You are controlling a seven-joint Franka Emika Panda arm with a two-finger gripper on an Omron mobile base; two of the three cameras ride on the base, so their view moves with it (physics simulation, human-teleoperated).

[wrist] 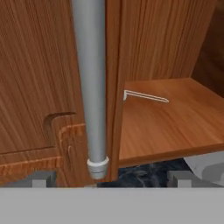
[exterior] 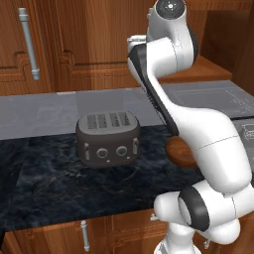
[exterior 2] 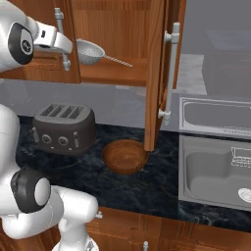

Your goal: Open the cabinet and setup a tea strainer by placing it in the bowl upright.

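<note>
The cabinet (exterior 2: 115, 29) has its right door (exterior 2: 156, 73) swung open and its left door (wrist: 39, 78) shut. On the wooden shelf (wrist: 166, 127) lies the tea strainer (exterior 2: 91, 52); in the hand view its thin handle (wrist: 146, 96) shows past the door edge. My gripper (wrist: 111, 177) is open, close in front of the left door. That door's long silver bar handle (wrist: 92, 87) runs between the wide-apart fingertips (wrist: 41, 177), untouched. The brown wooden bowl (exterior 2: 125, 156) sits on the counter below the open door, and part of it (exterior: 177, 149) shows behind my arm.
A dark grey four-slot toaster (exterior 2: 63, 128) stands on the black marble counter (exterior 2: 147, 188), left of the bowl. A steel sink (exterior 2: 215, 171) lies to the right. The open door's bar handle (exterior 2: 170, 73) hangs out over the counter near the bowl.
</note>
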